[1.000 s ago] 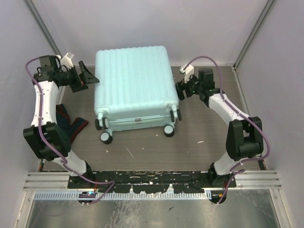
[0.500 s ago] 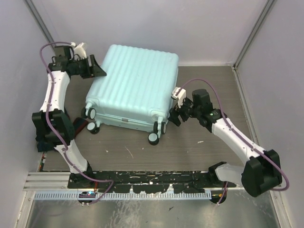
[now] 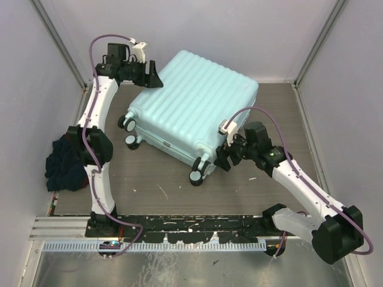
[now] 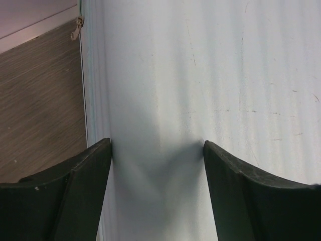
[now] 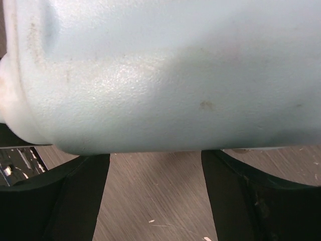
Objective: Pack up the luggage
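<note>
1. The luggage (image 3: pixel 191 101) is seen lying flat and closed on the desk (image 3: pixel 179 197), ribbed shell up. It is set on the diagonal, with its black wheels (image 3: pixel 196 177) toward the near-left side.
2. The left claw (image 3: pixel 152 79) is placed at the far-left edge of the shell. In the left wrist view its fingers (image 4: pixel 75 196) are spread apart with the pale shell filling the space ahead of them, and nothing is clamped.
3. The right claw (image 3: pixel 222 158) is placed at the near corner, beside a wheel. Its fingers (image 5: pixel 70 201) are likewise apart, clear of the desk, with the rounded edge of the case just above them.
4. A bundle of dark clothes (image 3: pixel 64 167) is left at the desk's left edge, well apart from the case.
5. The step in hand is judged to be turning the closed case into a position where it can be opened.
6. To do this well, the pushes at the far-left edge and the near corner should be balanced so that the case is pivoted rather than slid off line.
7. Contact should be kept on the hard shell and away from the wheels and zip. The lid should be freed before the clothes are fetched.
</note>
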